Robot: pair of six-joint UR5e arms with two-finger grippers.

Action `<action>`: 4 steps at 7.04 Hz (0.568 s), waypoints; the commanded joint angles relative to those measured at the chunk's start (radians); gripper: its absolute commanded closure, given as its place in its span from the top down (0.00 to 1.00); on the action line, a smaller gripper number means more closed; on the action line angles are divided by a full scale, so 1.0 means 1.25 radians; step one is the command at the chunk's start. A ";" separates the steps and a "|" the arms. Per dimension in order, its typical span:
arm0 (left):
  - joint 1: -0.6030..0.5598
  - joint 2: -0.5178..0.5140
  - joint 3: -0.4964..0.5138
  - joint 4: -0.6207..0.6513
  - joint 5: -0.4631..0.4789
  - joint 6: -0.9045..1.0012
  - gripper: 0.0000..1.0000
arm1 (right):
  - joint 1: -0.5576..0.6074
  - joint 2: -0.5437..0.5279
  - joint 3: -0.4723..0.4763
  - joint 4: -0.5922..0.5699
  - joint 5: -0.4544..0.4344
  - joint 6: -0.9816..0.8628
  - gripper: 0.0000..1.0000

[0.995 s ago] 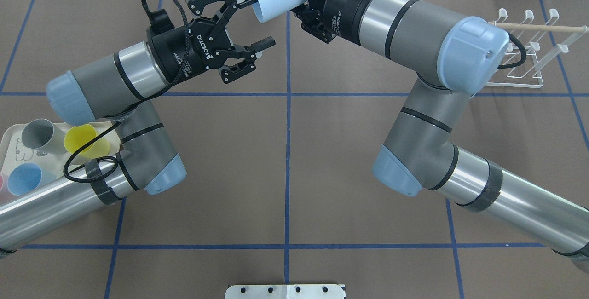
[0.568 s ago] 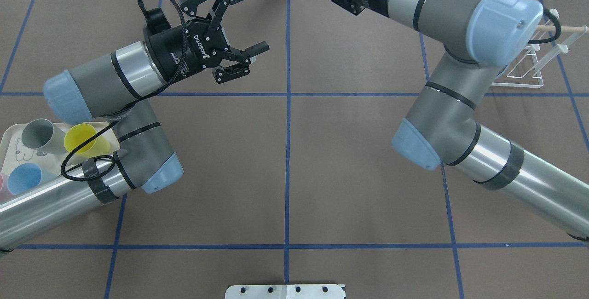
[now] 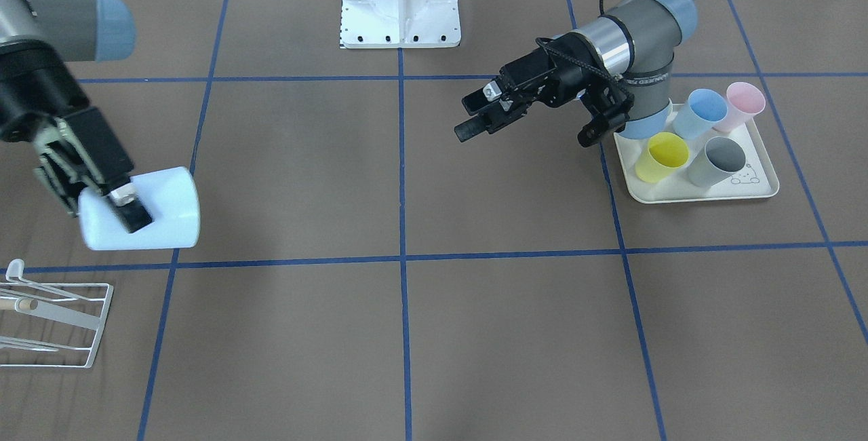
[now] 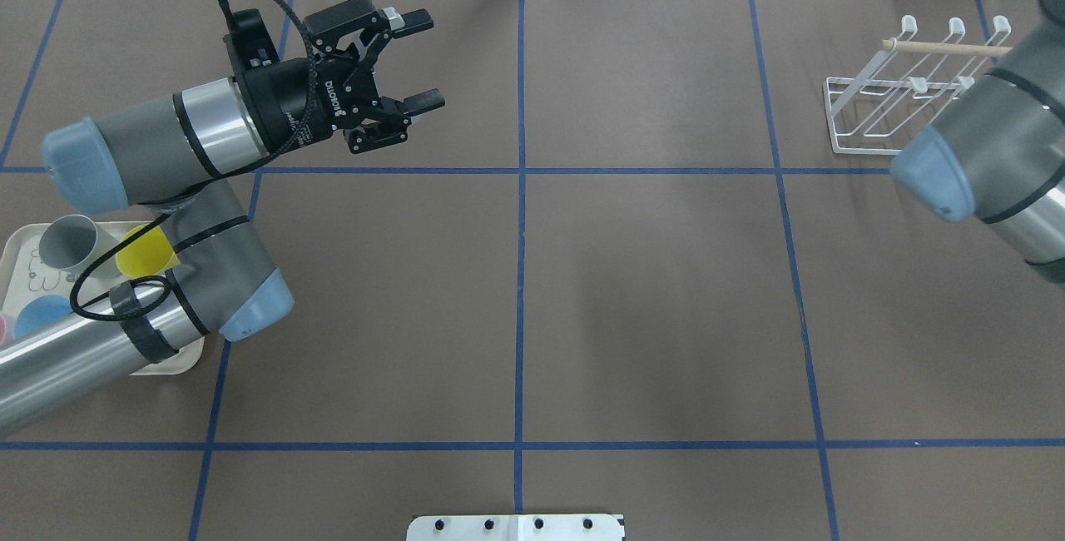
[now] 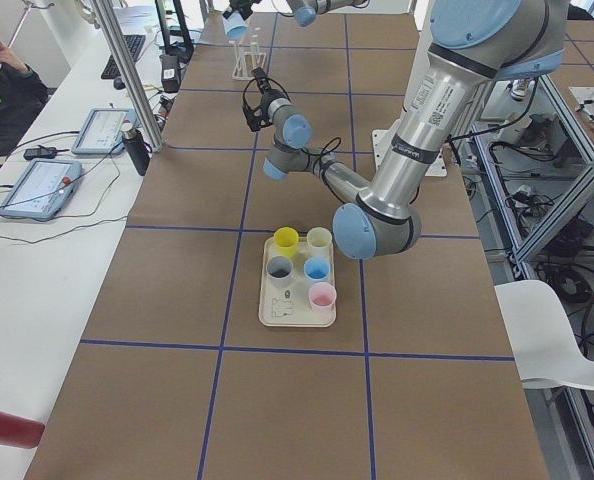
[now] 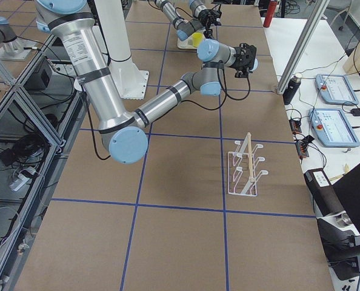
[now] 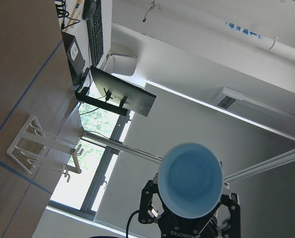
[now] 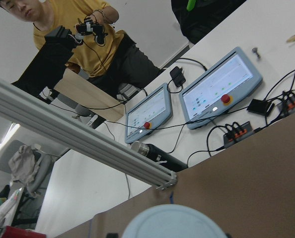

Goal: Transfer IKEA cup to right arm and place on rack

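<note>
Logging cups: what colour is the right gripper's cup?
Pale blue cup; left wrist view shows it best.

Left wrist cam: pale blue plastic cup low centre, mouth facing the lens, up in the air against wall and ceiling. Black right gripper sits behind it, fingers on either side of the cup wall, clamped on it. White thin-wire rack stands on the brown table at frame left, well apart from the cup. Blue tape lines cross the table. Dark flat monitor and black keyboard beyond the table edge.
</note>
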 commanded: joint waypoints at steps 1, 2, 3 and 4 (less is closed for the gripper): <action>-0.090 0.032 -0.011 0.049 -0.130 0.033 1.00 | 0.096 -0.158 0.026 -0.018 0.031 -0.259 0.00; -0.131 0.065 -0.029 0.064 -0.202 0.073 1.00 | 0.119 -0.217 0.036 -0.018 0.020 -0.400 0.00; -0.148 0.103 -0.059 0.075 -0.241 0.105 1.00 | 0.122 -0.254 0.033 -0.019 -0.019 -0.513 0.00; -0.151 0.116 -0.065 0.077 -0.249 0.116 1.00 | 0.122 -0.291 0.026 -0.019 -0.096 -0.632 0.00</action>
